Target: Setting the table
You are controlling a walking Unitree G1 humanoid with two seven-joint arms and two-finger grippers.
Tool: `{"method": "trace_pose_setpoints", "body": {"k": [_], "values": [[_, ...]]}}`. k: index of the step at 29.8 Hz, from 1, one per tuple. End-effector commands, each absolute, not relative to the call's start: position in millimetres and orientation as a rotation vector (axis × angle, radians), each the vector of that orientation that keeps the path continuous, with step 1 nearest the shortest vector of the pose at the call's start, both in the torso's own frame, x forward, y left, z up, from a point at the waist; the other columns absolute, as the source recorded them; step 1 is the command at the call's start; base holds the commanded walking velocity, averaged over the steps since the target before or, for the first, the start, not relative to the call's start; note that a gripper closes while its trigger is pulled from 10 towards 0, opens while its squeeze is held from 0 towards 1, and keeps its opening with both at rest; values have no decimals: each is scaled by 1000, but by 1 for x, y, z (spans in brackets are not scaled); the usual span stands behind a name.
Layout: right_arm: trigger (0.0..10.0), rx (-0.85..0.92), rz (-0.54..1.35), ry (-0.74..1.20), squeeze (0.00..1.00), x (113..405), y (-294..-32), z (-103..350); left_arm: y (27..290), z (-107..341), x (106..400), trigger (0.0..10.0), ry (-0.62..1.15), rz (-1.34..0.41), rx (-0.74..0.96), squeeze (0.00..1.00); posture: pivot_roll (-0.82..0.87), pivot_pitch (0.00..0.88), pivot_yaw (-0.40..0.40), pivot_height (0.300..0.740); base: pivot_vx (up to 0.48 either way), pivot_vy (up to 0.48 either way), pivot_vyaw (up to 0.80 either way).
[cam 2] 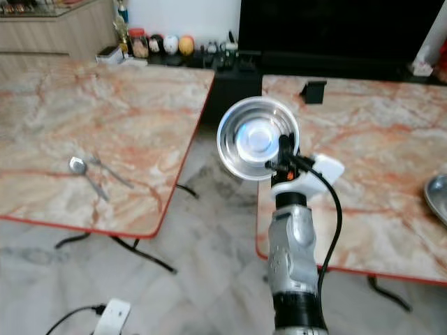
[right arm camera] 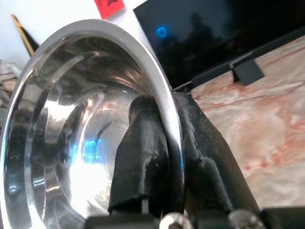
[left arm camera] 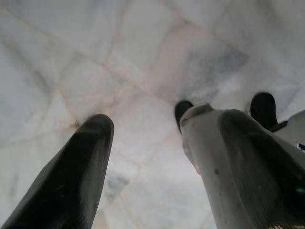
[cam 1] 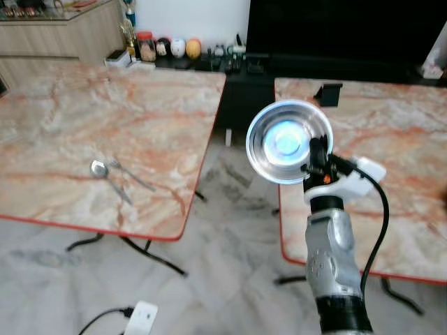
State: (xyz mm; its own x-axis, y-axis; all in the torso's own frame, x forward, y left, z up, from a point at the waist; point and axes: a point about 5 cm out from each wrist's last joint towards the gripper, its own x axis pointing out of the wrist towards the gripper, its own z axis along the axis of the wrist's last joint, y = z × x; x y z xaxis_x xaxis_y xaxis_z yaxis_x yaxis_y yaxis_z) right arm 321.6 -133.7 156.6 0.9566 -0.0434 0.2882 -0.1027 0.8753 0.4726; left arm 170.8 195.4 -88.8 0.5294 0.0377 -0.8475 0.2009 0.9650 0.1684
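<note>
Transport step in hand: right claw (cam 1: 318, 157) pinches the rim of the steel bowl (cam 1: 288, 142), one finger inside, one outside, holding it in the air over the left edge of the right tabletop. Left claw (left arm camera: 143, 157) hangs spread above the floor. Spoon (cam 1: 100, 169) and fork (cam 1: 133, 176) lie near the front edge of the left tabletop (cam 1: 84, 125). Next move, likely: carry the bowl beside them, level it, lower it.

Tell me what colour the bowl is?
Shiny silver. The bowl shows best in the right wrist view, where the right gripper pinches its rim.
</note>
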Motion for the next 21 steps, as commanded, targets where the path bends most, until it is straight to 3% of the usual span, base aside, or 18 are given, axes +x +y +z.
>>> {"method": "trace_pose_setpoints", "body": {"k": [1, 21], "values": [[10000, 494, 36, -326, 0, 322, -135, 165, 197, -88, 173, 10000, 1011, -98, 270, 0, -16, 0, -15, 731, 0, -281, 0], [10000, 481, 23, -328, 0, 324, -140, 169, 196, -87, 174, 10000, 1010, -91, 257, 0, -18, 0, -18, 731, 0, -282, 0]]}}
